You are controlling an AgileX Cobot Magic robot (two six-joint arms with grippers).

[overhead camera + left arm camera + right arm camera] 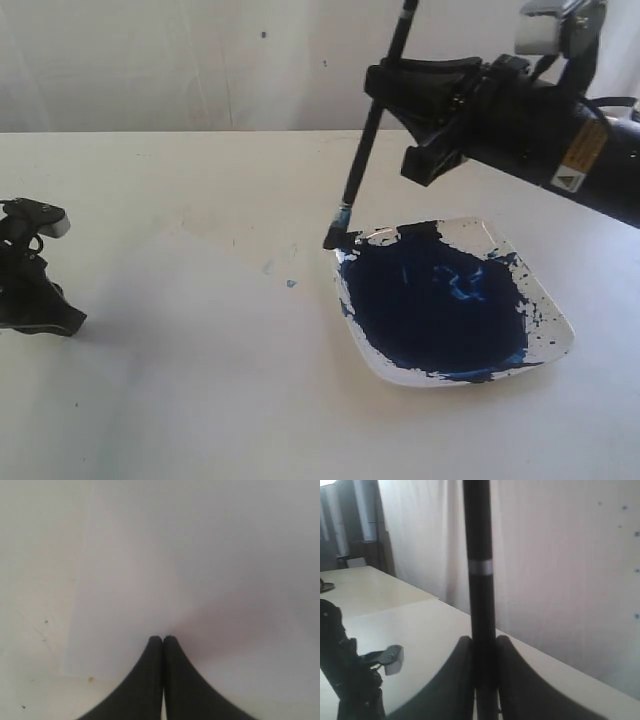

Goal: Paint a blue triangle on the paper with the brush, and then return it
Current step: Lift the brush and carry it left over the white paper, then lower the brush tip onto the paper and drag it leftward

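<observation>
My right gripper (385,88) is shut on the brush (365,150), gripping the black handle high up. The brush hangs nearly upright, leaning slightly. Its blue-stained tip (333,240) touches the far-left corner of the white dish (555,330). In the right wrist view the handle (481,580) stands clamped between the jaws of the right gripper (483,642). The paper (230,340) lies left of the dish with a few tiny blue specks (290,283). The blue triangle is not in view. My left gripper (62,320) rests shut at the far left, over the paper's edge (200,570), holding nothing (163,639).
The dish holds a wide pool of dark navy paint (440,305), with splatter on its rim. A pale curtain wall (200,60) runs behind the table. The bare tabletop (35,605) shows beside the paper in the left wrist view.
</observation>
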